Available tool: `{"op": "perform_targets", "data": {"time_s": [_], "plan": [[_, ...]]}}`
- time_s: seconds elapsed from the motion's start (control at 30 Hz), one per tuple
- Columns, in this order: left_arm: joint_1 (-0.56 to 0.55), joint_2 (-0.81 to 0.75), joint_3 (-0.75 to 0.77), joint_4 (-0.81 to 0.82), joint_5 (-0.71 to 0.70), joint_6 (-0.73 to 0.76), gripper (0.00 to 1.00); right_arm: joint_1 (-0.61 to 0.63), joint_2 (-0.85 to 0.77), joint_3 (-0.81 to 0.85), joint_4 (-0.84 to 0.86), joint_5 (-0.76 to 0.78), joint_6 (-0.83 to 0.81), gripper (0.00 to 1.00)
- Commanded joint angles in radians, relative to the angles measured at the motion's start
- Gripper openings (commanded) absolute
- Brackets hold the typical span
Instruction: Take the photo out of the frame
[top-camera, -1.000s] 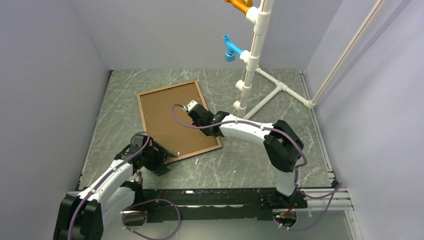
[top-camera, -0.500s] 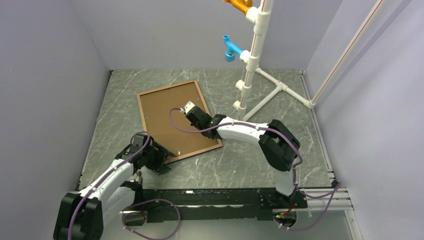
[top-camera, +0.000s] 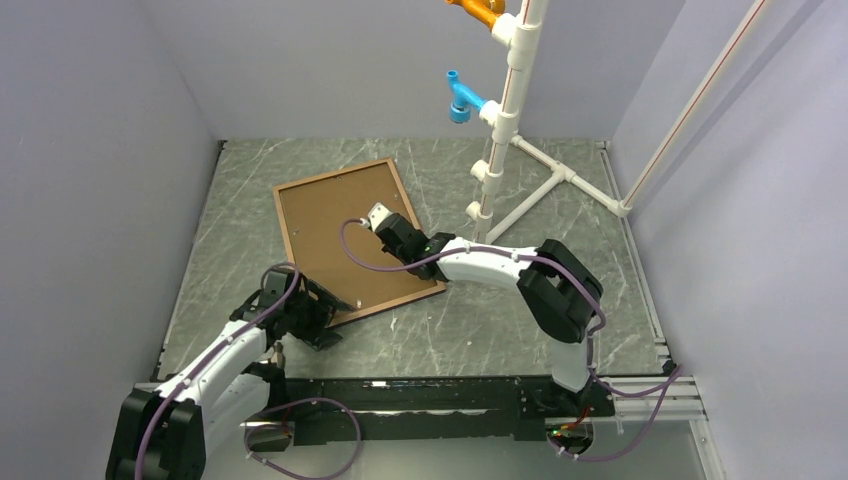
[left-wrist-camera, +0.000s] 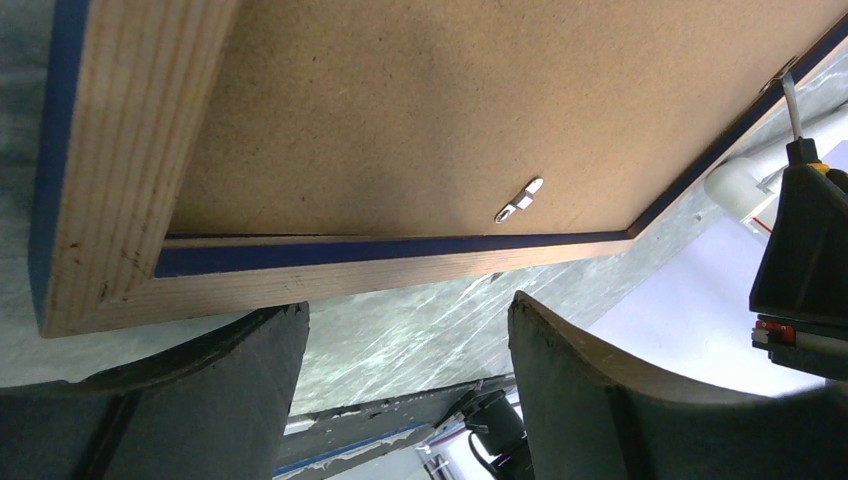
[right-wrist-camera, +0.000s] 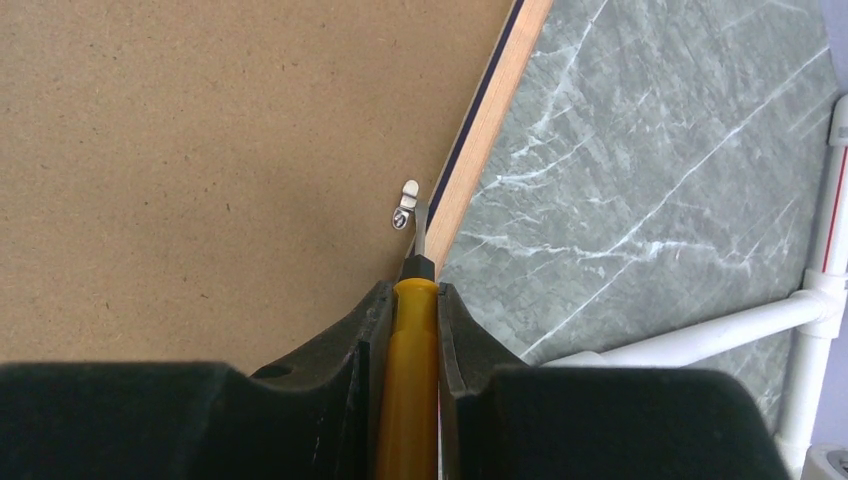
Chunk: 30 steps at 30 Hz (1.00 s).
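Even soft light; near foregrnd blurry.

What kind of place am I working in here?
Likely a lab robot test cell: plain walls box in a marble-pattern table, and a white pipe stand carries coloured fittings.

The frame (top-camera: 333, 174) lies face down, askew, just left of the white pipe stand (top-camera: 497, 130), its pale wooden back edged navy; the photo (top-camera: 325, 225) sits inside, only brown backing board showing, a metal clip (left-wrist-camera: 519, 201) at the rim
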Motion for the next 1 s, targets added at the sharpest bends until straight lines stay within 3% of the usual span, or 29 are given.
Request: {"op": "perform_targets", "data": {"time_s": [0.0, 0.3, 0.6, 0.97], "plan": [[-0.001, 0.017, -0.022, -0.017, -0.070, -0.018, 0.78, -0.015, -0.051, -0.023, 0.065, -0.089, 0.017, 0.00], [-0.001, 0.028, -0.034, -0.018, -0.113, -0.021, 0.76, -0.026, -0.103, -0.010, 0.091, -0.095, 0.031, 0.00], [0.019, 0.170, 0.064, -0.059, -0.245, 0.094, 0.75, -0.025, -0.290, -0.073, 0.044, -0.126, 0.118, 0.00], [0.390, 0.293, 0.176, -0.067, -0.255, 0.345, 0.76, -0.024, -0.464, -0.210, 0.029, -0.163, 0.188, 0.00]]}}
